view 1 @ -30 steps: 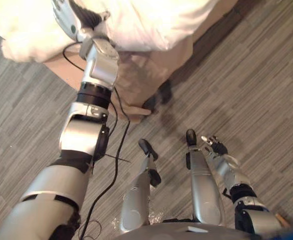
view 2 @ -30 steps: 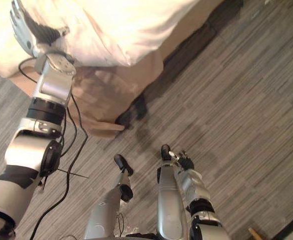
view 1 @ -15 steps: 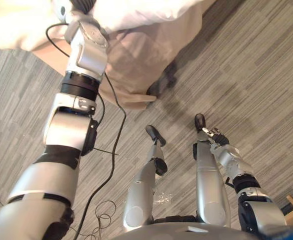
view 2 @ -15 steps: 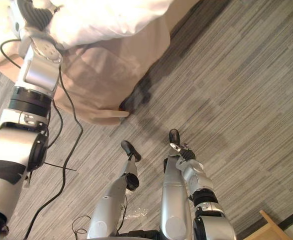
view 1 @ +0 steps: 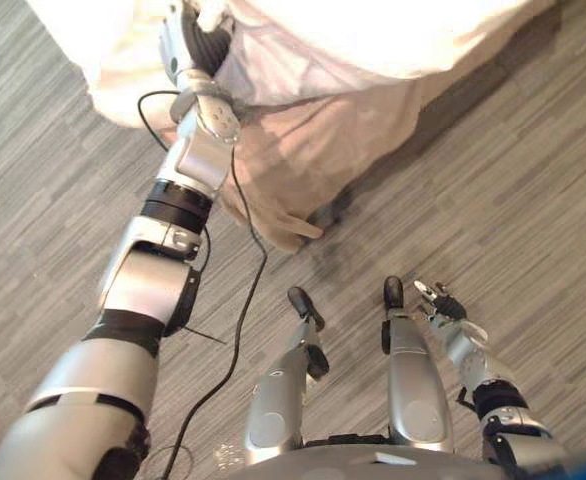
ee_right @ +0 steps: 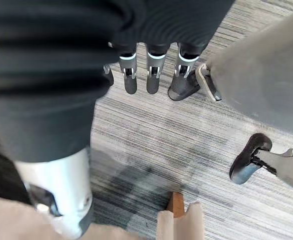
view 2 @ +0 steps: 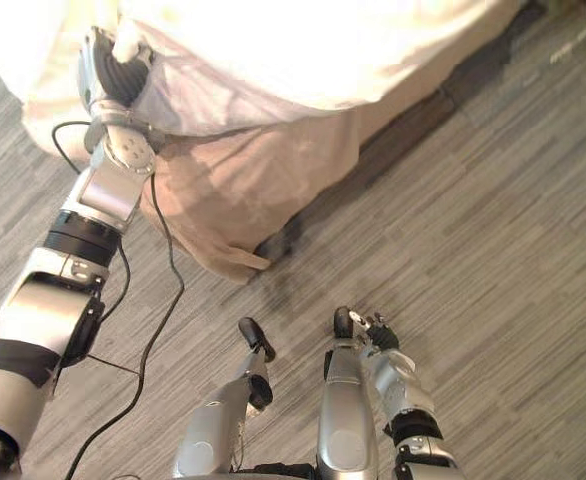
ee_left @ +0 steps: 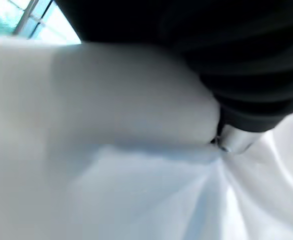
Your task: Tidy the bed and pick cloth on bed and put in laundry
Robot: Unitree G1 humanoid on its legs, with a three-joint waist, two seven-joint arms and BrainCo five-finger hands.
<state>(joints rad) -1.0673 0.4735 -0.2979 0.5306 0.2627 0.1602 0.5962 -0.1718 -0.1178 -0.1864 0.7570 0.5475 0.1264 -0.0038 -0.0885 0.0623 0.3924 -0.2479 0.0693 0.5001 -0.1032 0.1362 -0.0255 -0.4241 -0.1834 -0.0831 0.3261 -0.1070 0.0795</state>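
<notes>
Left hand (view 2: 116,72) is raised to the bed's corner, set into the white bedding (view 2: 303,50) where it overhangs the tan bed skirt (view 2: 243,190). Its fingers are buried in the folds, and they have closed to grip the bedding. Right hand (view 1: 441,302) hangs low over the carpeted floor (view 1: 533,200), fingers straight and relaxed, well apart from the bed. The bedding's edge runs along the bed's side. The left hand is nearer.

White duvet (view 1: 393,40), beige bed skirt (view 1: 313,150), grey floor (view 1: 533,200) with fine pale and dark streaks, left hand (view 2: 113,75) silver with dark ribbed cover, right hand (ee_right: 155,75) silver with dark tips, brown wooden leg (ee_right: 175,204)
</notes>
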